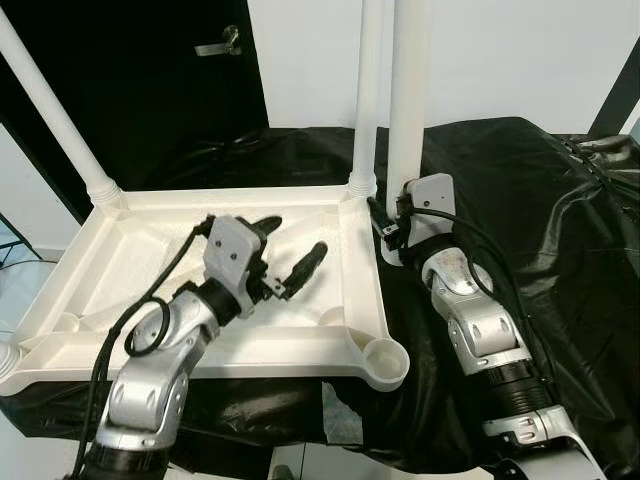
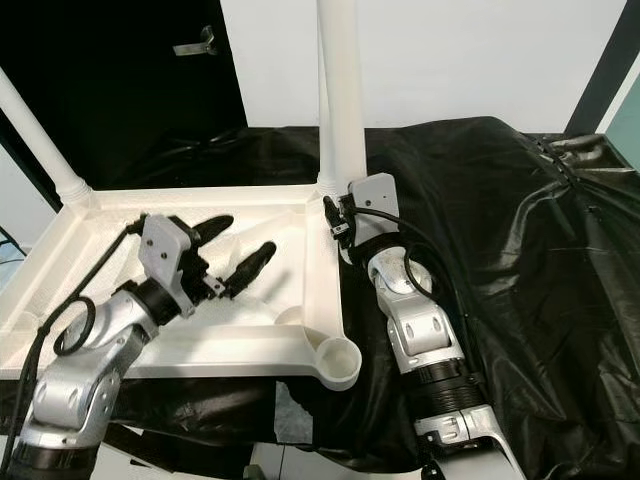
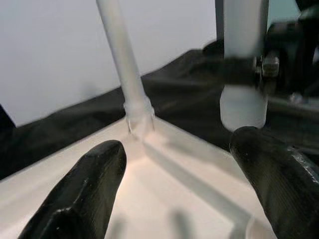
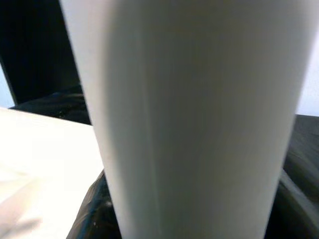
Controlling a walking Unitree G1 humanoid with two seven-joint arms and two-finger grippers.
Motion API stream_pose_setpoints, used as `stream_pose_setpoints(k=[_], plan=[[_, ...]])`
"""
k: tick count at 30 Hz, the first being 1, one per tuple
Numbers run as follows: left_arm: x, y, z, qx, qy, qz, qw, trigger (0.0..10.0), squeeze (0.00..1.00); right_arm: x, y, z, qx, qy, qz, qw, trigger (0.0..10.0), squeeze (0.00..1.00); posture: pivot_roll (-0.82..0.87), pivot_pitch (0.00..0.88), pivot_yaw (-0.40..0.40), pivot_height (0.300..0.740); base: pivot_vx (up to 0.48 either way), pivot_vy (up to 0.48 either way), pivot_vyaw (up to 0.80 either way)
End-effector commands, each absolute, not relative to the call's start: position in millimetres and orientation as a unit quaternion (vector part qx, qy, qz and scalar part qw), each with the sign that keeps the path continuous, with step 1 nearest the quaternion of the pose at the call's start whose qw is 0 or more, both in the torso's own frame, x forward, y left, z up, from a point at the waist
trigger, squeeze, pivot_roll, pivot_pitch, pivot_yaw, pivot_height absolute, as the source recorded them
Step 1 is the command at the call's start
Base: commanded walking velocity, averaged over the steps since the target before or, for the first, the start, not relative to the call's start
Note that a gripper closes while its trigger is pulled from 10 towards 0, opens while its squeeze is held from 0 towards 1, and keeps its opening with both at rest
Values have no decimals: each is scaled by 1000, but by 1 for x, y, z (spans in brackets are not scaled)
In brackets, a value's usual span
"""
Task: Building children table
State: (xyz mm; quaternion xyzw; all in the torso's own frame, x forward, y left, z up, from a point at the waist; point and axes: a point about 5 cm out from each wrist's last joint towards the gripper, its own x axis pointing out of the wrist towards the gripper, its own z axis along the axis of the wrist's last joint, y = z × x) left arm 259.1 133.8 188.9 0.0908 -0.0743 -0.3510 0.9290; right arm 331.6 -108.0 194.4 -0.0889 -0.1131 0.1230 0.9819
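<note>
Tabletop [image 1: 150, 355]: upside down on black-covered bench [image 1: 560, 250], two legs already standing in far corners
Right pincer [image 1: 395, 222]: clenched round loose leg [image 1: 408, 90], upright just beside the tabletop
Left pincer [image 1: 290, 250]: released, over the tabletop's underside
Tip: keep leg vertical, centre it over near socket [image 1: 385, 360]
Left wrist view: shows the leg's blunt bottom end [image 3: 242, 105] hanging free

no readable text, labels or numbers anywhere
</note>
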Motion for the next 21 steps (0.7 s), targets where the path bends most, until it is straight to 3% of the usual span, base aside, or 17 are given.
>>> stream_pose_setpoints(k=[1,9,12,21], plan=[[253,136,184,108,-68,-377,918,10000,0,329,-109,196,-67,-128,121,982,10000,0,89,0,36,740,0,0,0],[243,137,179,113,-55,-416,901,10000,0,328,-104,194,-63,-128,137,980,10000,0,91,0,35,740,0,0,0],[225,140,162,126,2,-480,868,10000,0,328,-90,185,-31,-118,175,977,10000,0,97,0,32,740,0,0,0],[208,145,148,142,57,-527,836,10000,0,326,-70,169,19,-99,221,970,10000,0,102,0,26,740,0,0,0]])
